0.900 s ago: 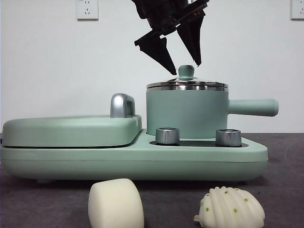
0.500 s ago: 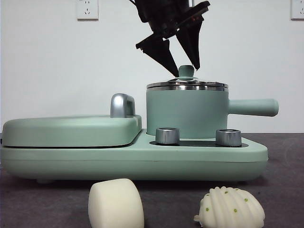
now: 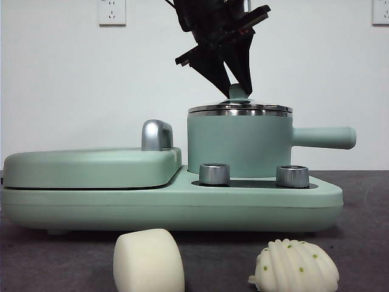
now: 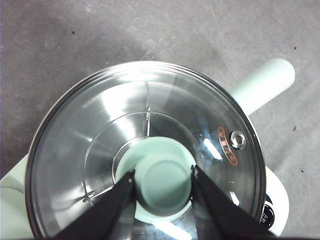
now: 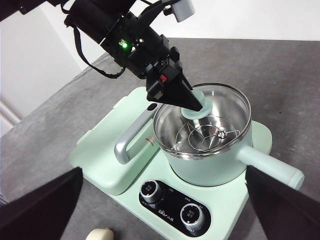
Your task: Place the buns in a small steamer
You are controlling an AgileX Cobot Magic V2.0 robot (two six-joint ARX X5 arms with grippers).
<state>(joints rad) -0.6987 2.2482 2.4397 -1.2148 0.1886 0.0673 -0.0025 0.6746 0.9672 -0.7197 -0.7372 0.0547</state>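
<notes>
On the dark table in front of the green cooker base (image 3: 170,204), the smooth cream bun (image 3: 148,260) lies left of the ribbed, green-dotted bun (image 3: 295,266), both well apart from and below the left gripper (image 3: 238,88). Behind them on the base, the small steamer (image 3: 240,143) wears its lid (image 4: 145,150), and the left gripper's jaws have narrowed around the green knob (image 4: 164,182), seemingly touching both sides, though real grip is hard to judge. The right gripper (image 5: 160,210) hangs high with jaws spread wide, empty.
</notes>
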